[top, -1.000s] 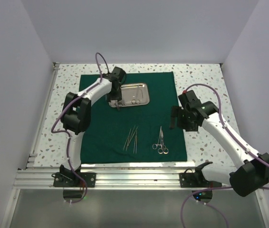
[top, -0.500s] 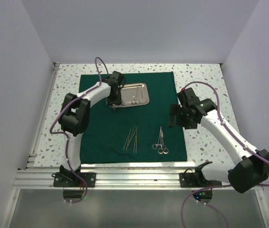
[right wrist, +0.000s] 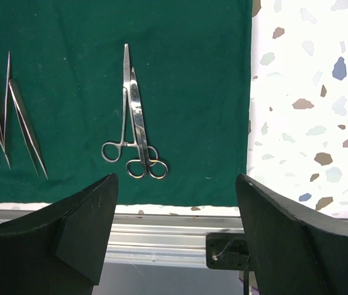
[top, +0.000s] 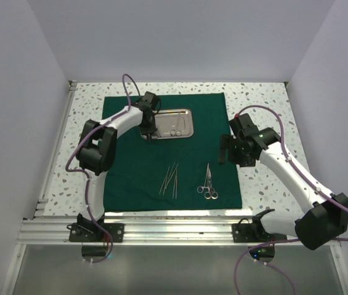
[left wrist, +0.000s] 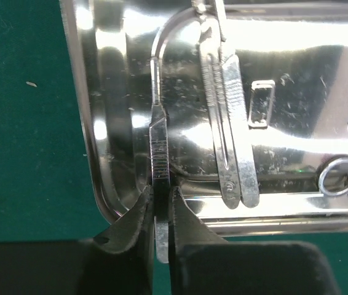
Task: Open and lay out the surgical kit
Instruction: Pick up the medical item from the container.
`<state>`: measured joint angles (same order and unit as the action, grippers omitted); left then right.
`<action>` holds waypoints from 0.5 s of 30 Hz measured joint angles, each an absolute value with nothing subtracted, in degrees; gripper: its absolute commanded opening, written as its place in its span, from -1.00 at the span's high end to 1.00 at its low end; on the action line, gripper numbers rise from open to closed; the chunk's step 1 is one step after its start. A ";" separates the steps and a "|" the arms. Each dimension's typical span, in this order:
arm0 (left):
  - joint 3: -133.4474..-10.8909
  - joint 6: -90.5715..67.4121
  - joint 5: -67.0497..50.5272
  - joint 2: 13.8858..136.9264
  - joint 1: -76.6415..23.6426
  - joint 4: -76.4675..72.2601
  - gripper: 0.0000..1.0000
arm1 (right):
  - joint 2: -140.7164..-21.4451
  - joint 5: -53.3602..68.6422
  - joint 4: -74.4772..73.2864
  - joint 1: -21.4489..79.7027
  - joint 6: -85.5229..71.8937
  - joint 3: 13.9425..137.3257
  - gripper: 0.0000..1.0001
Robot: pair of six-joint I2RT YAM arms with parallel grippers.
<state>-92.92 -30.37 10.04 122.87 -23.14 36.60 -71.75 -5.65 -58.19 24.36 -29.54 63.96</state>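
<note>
Left jaws, lately wider, now snug on slim handle (left wrist: 160, 150) in tray (left wrist: 107, 92)

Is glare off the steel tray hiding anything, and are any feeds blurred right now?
Left wrist: bright glare patches on the steel tray, but the thin instrument pinched in the left end effector reads sharp. Top external: even light, tray contents too small to resolve. Right wrist: scissors crisp on the green cloth, speckled table clear too.

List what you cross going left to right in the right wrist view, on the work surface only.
pointed tweezers → ring-handled scissors → speckled tabletop
</note>
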 measured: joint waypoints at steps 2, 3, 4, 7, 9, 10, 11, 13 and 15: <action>-92.92 -30.33 9.82 122.87 -22.85 36.40 1.00 | -71.75 -5.93 -58.17 24.36 -29.54 63.96 -0.62; -92.92 -30.20 9.58 122.87 -22.74 36.29 1.00 | -71.75 -6.07 -58.17 24.36 -29.52 63.96 -0.62; -92.92 -30.11 9.43 122.87 -22.61 36.27 1.00 | -71.75 -6.11 -58.17 24.36 -29.52 63.96 -0.62; -93.14 -29.58 9.39 122.85 -22.57 36.45 1.00 | -71.75 -6.13 -58.17 24.36 -29.47 63.96 -0.62; -93.49 -29.17 9.43 122.74 -22.57 37.23 1.00 | -71.75 -6.13 -58.17 24.36 -29.32 63.96 -0.62; -93.54 -28.93 9.54 122.50 -22.57 37.69 1.00 | -71.75 -6.11 -58.13 24.36 -29.26 63.96 -0.62; -93.54 -28.82 9.78 121.99 -22.57 38.35 1.00 | -71.75 -6.09 -58.06 24.36 -29.10 63.96 -0.62; -93.51 -28.67 10.28 120.05 -22.57 40.01 1.00 | -71.75 -6.04 -57.71 24.36 -28.77 63.96 -0.62; -92.82 -28.42 10.94 116.40 -22.57 40.73 1.00 | -71.75 -5.91 -57.43 24.36 -28.42 63.96 -0.62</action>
